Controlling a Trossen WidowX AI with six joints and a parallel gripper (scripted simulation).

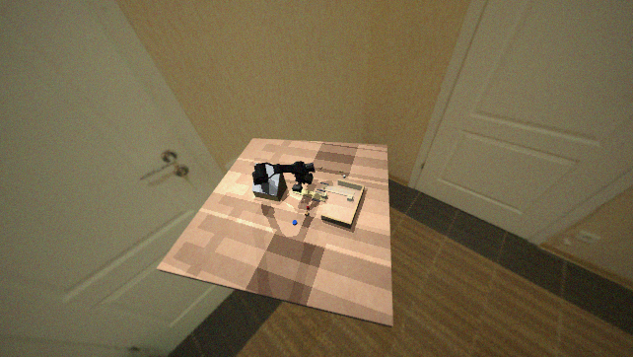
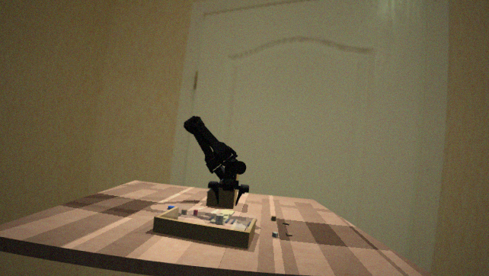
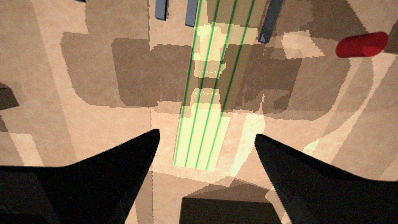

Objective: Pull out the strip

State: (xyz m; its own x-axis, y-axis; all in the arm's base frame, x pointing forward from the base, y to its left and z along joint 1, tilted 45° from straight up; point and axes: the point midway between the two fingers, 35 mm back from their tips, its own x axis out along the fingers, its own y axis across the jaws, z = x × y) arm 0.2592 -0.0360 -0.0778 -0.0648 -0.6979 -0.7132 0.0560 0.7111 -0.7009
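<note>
My gripper [image 2: 228, 204] [image 3: 207, 136] is open, its fingers wide apart and empty. In the wrist view, the near end of a pale yellow strip [image 3: 196, 152] with green lines lies on the table in the space between and beyond the fingertips. Thin blue-grey bars [image 3: 161, 9] [image 3: 270, 21] lie on both sides of it. The pale yellow pieces [image 1: 316, 194] run from below the gripper toward the tray in the top view. A small pale cube [image 1: 349, 197] [image 2: 219, 219] shows at the tray; its label and what it rests on are too small to tell.
A low-walled wooden tray [image 1: 337, 221] [image 2: 202, 233] is beyond the strips. A red piece [image 1: 308, 207] [image 2: 195, 212] [image 3: 362, 45] and a blue piece [image 1: 295, 222] [image 2: 170, 207] lie to one side. A pale small block [image 2: 275, 234] and a dark one [image 2: 273, 218] lie on the other.
</note>
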